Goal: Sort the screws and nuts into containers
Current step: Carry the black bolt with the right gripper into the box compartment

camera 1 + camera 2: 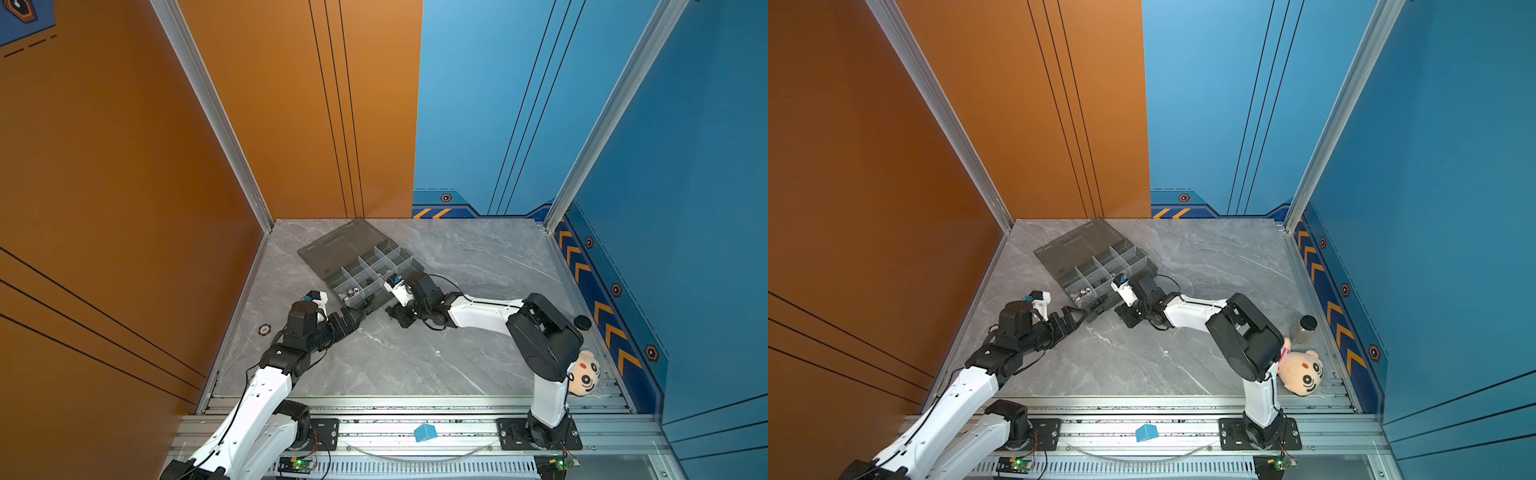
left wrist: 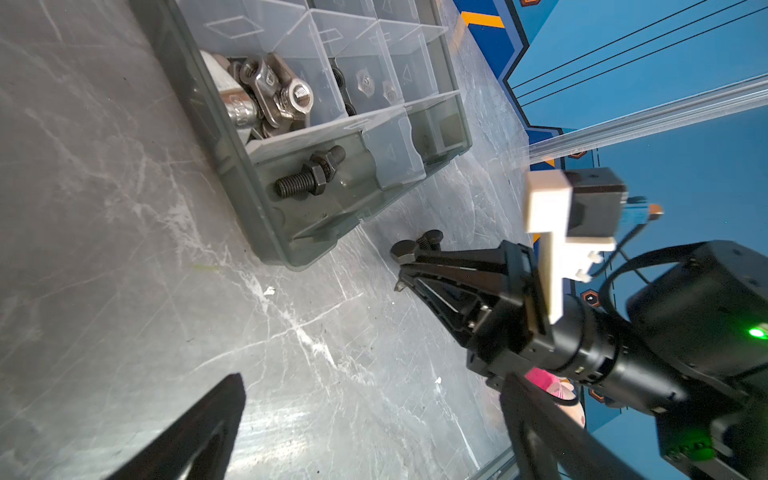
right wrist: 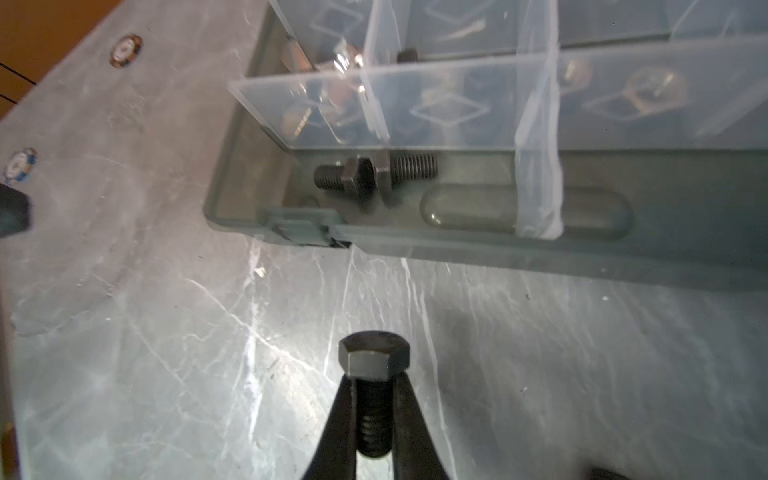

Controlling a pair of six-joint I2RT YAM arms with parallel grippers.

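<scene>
My right gripper (image 3: 374, 384) is shut on a black hex-head screw (image 3: 373, 399), its head sticking out past the fingertips just above the marble table. The same gripper (image 2: 405, 255) shows in the left wrist view close to the near wall of the grey organizer box (image 1: 405, 266). The containers hold two black screws (image 3: 374, 174) in the front strip and shiny silver nuts (image 2: 266, 95) in a corner compartment. My left gripper (image 2: 374, 419) is open over bare table, left of the box's near corner in both top views (image 1: 358, 318).
The box's flat lid (image 1: 340, 245) lies open toward the back wall. A black-capped bottle (image 1: 1307, 328) and a plush doll head (image 1: 1302, 372) sit at the right edge. A round chip (image 1: 264, 329) lies at the left edge. A blue cube (image 1: 424, 432) rests on the front rail.
</scene>
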